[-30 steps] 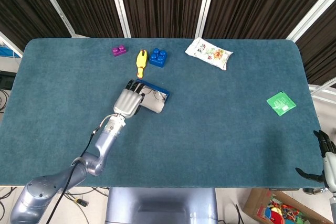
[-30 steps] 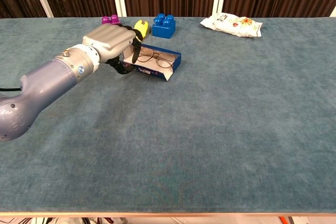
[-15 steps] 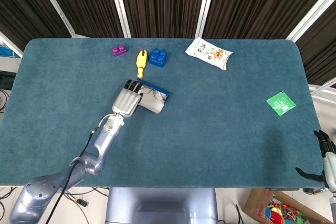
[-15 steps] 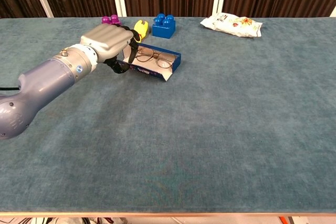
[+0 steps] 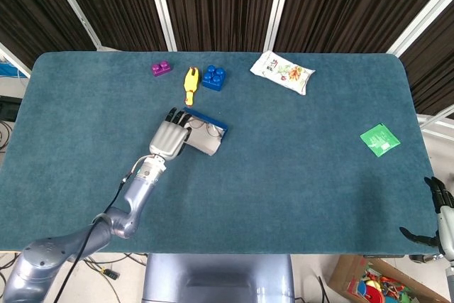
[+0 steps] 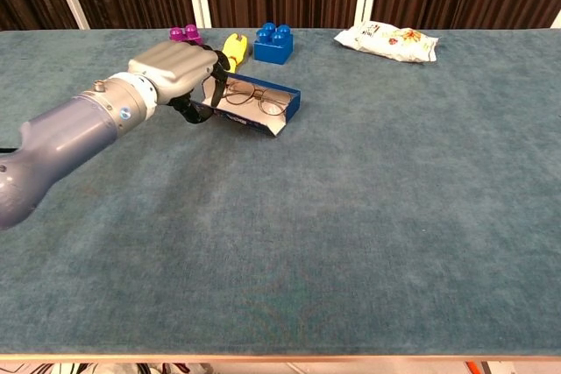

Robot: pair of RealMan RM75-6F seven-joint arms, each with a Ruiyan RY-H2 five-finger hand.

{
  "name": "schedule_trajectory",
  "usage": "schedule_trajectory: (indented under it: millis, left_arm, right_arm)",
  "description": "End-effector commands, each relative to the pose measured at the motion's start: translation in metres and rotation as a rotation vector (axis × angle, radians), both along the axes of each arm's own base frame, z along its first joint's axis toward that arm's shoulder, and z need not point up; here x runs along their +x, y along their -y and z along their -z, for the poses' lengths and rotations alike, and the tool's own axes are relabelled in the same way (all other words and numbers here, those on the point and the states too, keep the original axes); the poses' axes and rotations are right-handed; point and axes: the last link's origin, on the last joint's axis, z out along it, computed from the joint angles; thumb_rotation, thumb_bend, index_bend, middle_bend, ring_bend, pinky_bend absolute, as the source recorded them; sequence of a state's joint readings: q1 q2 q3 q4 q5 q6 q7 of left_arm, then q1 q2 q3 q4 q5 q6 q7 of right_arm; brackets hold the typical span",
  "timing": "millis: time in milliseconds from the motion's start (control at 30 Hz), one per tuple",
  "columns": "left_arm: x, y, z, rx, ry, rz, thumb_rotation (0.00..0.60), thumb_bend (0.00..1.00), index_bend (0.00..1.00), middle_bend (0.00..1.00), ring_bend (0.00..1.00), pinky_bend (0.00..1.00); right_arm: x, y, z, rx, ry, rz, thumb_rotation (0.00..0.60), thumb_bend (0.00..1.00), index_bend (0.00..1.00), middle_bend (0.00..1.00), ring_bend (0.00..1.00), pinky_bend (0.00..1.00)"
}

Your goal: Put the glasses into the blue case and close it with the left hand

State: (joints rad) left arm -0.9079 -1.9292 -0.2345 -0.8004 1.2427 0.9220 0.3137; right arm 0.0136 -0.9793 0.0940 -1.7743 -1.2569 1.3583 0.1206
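Left hand (image 6: 175, 72) hovers over the left end of the blue case (image 6: 259, 111), fingers curled down at its edge; whether they grip it I cannot tell. Open on the counter (image 6: 351, 216), the case runs left-right, angled slightly, with the glasses (image 6: 254, 96) lying inside along it. Right hand (image 5: 438, 212) hangs off the counter's corner, fingers apart, holding nothing.

From overhead we see the whole table (image 5: 319, 196); our chest camera faces across it, low and nearer.
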Motion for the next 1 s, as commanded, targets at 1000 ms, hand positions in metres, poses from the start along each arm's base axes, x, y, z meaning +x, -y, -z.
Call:
schedule_trajectory:
  millis: [1000]
  left_arm:
    - [0.019,-0.012,-0.045,-0.021,-0.033,-0.076,0.600,0.45,0.59,0.16,0.07,0.07]
  right_arm:
    - [0.000,0.000,0.001,0.005,-0.003,0.005,0.600,0.19,0.00,0.02,0.13,0.24]
